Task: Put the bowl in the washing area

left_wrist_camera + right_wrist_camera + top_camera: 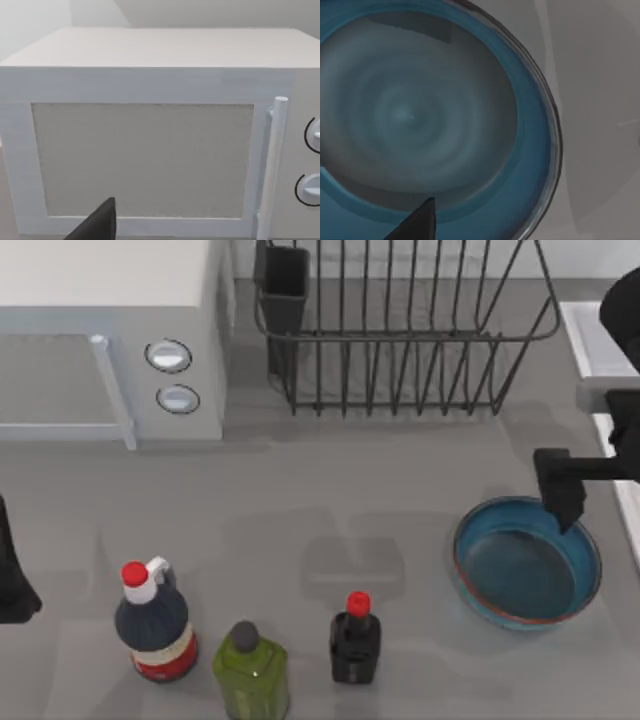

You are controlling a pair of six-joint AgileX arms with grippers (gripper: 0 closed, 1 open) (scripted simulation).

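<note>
The teal-blue bowl with a reddish-brown rim sits upright on the grey table at the right. My right gripper hovers over the bowl's far rim, open and holding nothing. In the right wrist view the bowl's inside lies directly below, with one dark fingertip over its inner wall. The washing area is the white basin at the table's right edge, partly hidden by my right arm. My left gripper stays parked at the left edge, open, and one fingertip faces the microwave.
A white microwave fills the back left. A dark wire dish rack stands at the back middle. Three bottles line the front: red-capped dark one, green one, small black one.
</note>
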